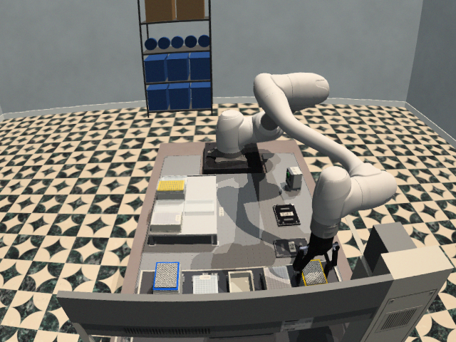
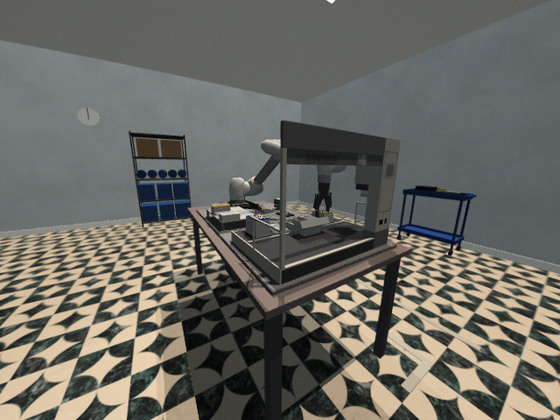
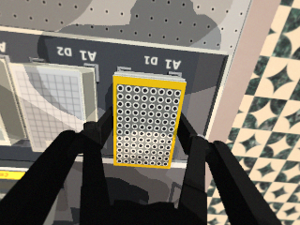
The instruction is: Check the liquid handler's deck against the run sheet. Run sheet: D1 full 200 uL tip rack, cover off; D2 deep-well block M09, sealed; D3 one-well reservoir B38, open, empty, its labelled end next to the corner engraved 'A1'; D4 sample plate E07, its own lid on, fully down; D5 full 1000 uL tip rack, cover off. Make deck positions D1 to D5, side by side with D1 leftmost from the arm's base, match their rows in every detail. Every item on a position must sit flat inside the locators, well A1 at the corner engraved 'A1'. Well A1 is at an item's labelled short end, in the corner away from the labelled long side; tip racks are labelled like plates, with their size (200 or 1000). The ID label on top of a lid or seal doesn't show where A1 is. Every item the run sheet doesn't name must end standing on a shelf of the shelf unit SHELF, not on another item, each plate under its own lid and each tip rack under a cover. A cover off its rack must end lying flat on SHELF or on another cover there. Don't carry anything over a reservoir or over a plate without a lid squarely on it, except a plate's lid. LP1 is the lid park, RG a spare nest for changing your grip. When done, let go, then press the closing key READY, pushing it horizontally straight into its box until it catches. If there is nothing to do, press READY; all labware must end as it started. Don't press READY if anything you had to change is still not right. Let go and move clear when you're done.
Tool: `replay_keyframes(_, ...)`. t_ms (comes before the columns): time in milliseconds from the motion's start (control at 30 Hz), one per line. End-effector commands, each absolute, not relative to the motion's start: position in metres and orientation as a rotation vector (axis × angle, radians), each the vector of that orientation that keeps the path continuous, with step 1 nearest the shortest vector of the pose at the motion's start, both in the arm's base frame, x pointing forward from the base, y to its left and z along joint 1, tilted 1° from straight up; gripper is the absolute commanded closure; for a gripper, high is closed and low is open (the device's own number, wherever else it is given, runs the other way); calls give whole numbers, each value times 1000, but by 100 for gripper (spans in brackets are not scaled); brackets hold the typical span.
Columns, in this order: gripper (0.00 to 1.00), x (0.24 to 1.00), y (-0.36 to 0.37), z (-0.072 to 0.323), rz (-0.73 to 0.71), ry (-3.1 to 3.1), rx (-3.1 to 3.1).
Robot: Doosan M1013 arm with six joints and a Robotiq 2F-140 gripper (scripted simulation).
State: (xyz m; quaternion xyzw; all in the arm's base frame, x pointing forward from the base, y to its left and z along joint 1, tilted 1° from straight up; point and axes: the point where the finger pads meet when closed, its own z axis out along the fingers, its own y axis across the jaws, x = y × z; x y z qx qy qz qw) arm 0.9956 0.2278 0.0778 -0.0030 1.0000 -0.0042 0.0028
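A yellow-framed tip rack (image 1: 313, 272) sits in deck position D1, at the right end of the deck row; in the wrist view (image 3: 147, 124) it has no cover and lies below the engraved "D1 A1". My gripper (image 1: 315, 263) is open and low over it, one finger on each long side (image 3: 142, 128), not closed on it. A sealed block (image 1: 276, 277) (image 3: 53, 100) sits in D2. An open reservoir (image 1: 241, 280), a clear plate (image 1: 205, 283) and a blue-framed tip rack (image 1: 166, 276) follow to the left.
The white shelf unit (image 1: 184, 209) holds a yellow tip rack (image 1: 170, 184), a covered item (image 1: 166, 219) and a flat cover (image 1: 199, 207). Two dark nests (image 1: 286, 214) (image 1: 289, 247) lie behind D1. A small key box (image 1: 293, 177) stands further back. The handler's gantry frame (image 2: 337, 149) spans the deck.
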Motion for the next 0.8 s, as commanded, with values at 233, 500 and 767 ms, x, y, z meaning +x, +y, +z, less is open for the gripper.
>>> replay_keyframes(233, 34, 996, 228, 66, -12, 3134, -9)
replay_keyframes(500, 34, 996, 228, 66, -12, 3134, -9)
replay_keyframes(767, 90, 996, 228, 65, -12, 3134, -9)
